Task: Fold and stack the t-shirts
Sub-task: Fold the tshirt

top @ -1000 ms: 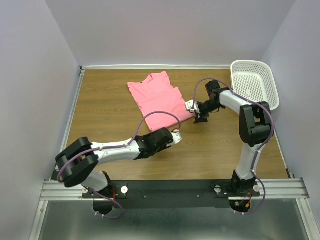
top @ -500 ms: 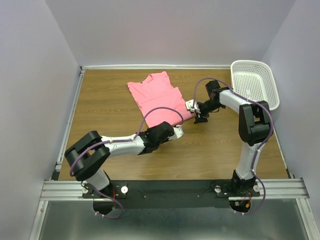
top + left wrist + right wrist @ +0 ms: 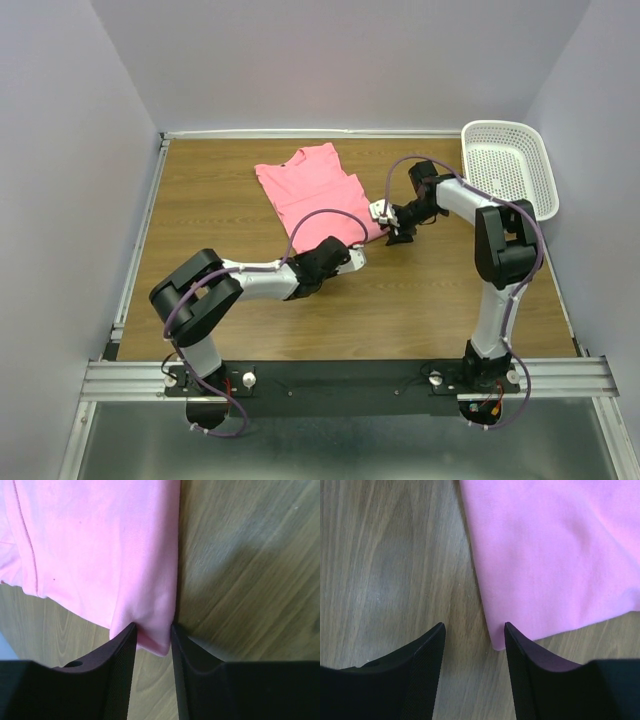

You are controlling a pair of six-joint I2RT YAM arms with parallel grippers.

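One salmon-pink t-shirt (image 3: 310,195) lies partly folded on the wooden table, at the back middle. My left gripper (image 3: 352,256) is at its near corner. In the left wrist view the shirt (image 3: 100,545) has that corner bunched between the two black fingers, and my left gripper (image 3: 153,627) is closing on it. My right gripper (image 3: 386,214) is at the shirt's right corner. In the right wrist view my right gripper (image 3: 474,625) is open, low over the table, and the shirt (image 3: 555,555) has its corner tip just inside the right finger.
A white perforated basket (image 3: 500,126) stands at the back right corner of the table (image 3: 200,220). Grey walls close in the table's left, back and right. Purple cables loop over both arms.
My left arm has reached forward, bringing its gripper from the bare table to the shirt's near corner. The right arm has barely moved.
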